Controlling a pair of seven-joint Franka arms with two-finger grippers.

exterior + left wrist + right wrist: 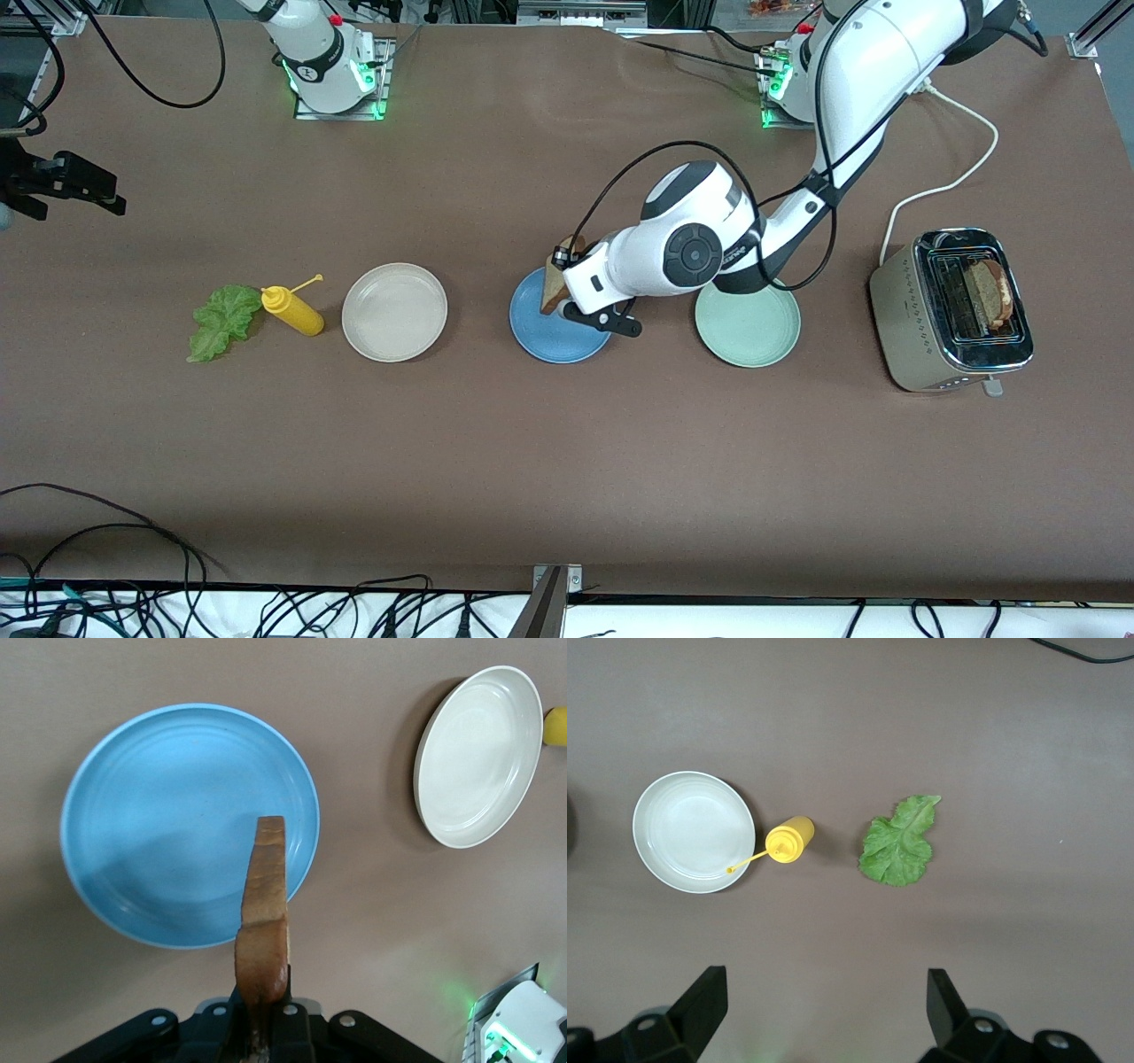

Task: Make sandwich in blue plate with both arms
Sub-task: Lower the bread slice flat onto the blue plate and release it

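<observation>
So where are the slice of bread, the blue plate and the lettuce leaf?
slice of bread (264, 921), left wrist view, on its crust edge.
blue plate (159, 815), left wrist view, on its bare middle.
lettuce leaf (899, 846), right wrist view, on its centre.

Three plates: blue, beige, green. Two bread slices. One lettuce leaf, one bottle, one toaster.

Yellow squeeze bottle beside beige plate; pale green plate; toaster.
</observation>
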